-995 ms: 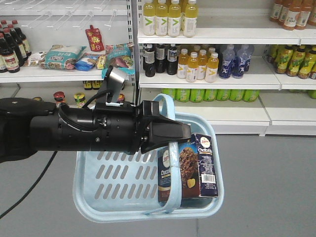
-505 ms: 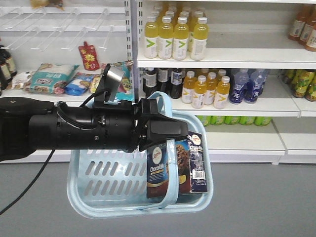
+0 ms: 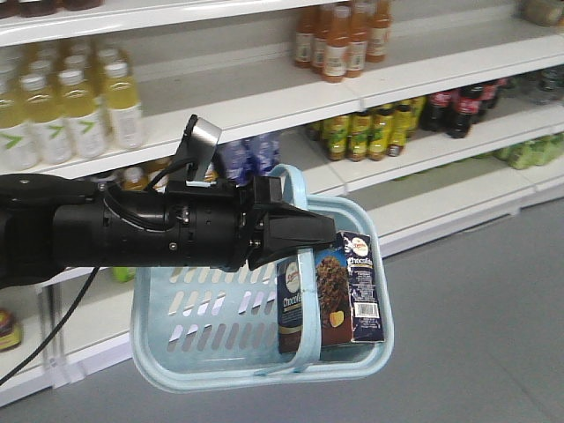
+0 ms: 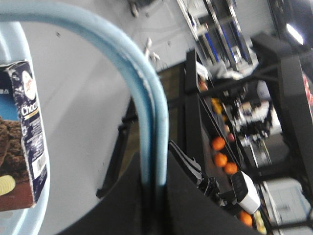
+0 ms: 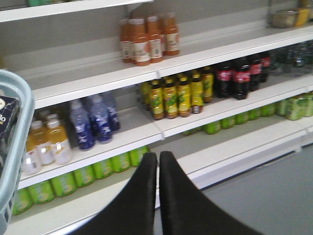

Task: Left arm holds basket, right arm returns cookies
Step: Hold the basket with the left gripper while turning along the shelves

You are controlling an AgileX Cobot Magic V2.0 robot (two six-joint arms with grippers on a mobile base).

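My left arm (image 3: pixel 132 236) reaches in from the left. Its gripper (image 3: pixel 304 233) is shut on the flat hoop handle (image 3: pixel 301 189) of the light blue basket (image 3: pixel 203 317), which hangs in the air in front of the shelves. The cookies box (image 3: pixel 330 295) stands upright in the basket's right end. The left wrist view shows the handle (image 4: pixel 146 107) pinched between the black jaws of the gripper (image 4: pixel 154 169), with the cookies (image 4: pixel 22 142) at the left. My right gripper (image 5: pixel 158 155) is shut with nothing in it, to the right of the basket's rim (image 5: pixel 22 112).
Store shelves run behind the basket, holding orange bottles (image 3: pixel 339 35), yellow bottles (image 3: pixel 79 106), green-labelled bottles (image 5: pixel 176 95) and dark cola bottles (image 5: pixel 242 76). Grey floor (image 3: pixel 476 335) lies to the right, below the lowest shelf edge (image 5: pixel 234 156).
The shelves have slid left in the front view and new bottles have come in at the right. The basket still hangs from the left gripper in the same place in the frame.
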